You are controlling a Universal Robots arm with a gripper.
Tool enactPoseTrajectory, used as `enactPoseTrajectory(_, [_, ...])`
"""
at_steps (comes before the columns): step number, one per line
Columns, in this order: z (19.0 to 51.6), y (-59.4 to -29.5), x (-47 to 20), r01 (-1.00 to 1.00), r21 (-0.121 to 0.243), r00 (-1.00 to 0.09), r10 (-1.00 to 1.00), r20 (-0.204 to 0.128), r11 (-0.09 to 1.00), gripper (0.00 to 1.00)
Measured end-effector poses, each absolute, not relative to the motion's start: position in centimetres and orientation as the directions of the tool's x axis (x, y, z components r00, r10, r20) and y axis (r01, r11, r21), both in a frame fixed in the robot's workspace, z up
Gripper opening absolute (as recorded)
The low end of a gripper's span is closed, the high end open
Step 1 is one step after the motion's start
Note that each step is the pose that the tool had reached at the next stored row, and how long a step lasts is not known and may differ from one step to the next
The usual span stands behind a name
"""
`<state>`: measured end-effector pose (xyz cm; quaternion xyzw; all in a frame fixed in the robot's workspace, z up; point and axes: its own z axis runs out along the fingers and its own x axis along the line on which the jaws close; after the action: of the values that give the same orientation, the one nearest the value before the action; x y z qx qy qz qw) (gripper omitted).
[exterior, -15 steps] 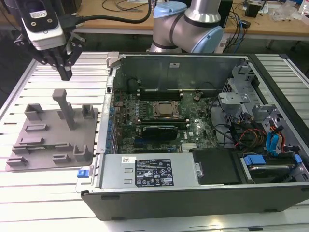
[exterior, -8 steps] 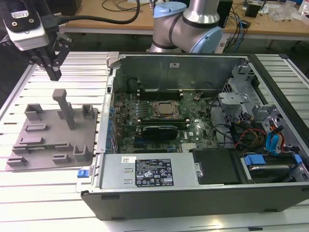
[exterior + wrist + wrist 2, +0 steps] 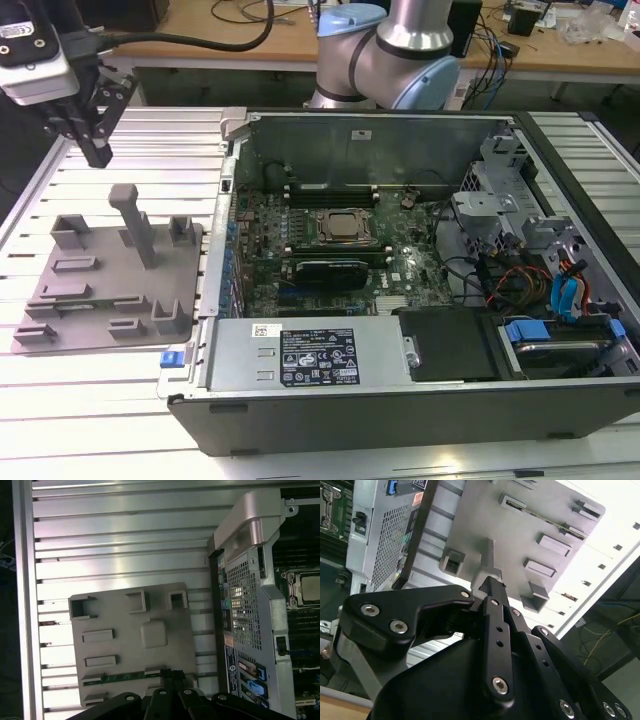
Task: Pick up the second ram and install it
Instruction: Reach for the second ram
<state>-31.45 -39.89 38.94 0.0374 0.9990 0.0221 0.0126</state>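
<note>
Jaws closed, empty, over grey plate (image 3: 125, 610); second ram (image 3: 127, 677) edge-on in slot, one end hidden behind jaws.

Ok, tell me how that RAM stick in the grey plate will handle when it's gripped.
The RAM stick sits edge-up in a slot of the grey plate, so it likely lifts straight out. Its thin green edge suggests a stiff, light board, probably prone to tilting if pinched off-centre.

Gripper (image 3: 97, 152) is up over the slatted table (image 3: 150, 150), near the grey plate's (image 3: 100, 290) far edge, fingers together, nothing held. Plate is on the exterior view's left of the open case (image 3: 400, 425). CPU socket (image 3: 343, 226) is mid-board.
</note>
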Motion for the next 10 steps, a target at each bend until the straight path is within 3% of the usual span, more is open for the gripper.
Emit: enactPoseTrajectory(10, [38.8, -39.9, -35.2, 0.074, 0.045, -0.997, 0.075, -0.024, 0.996, 0.08])
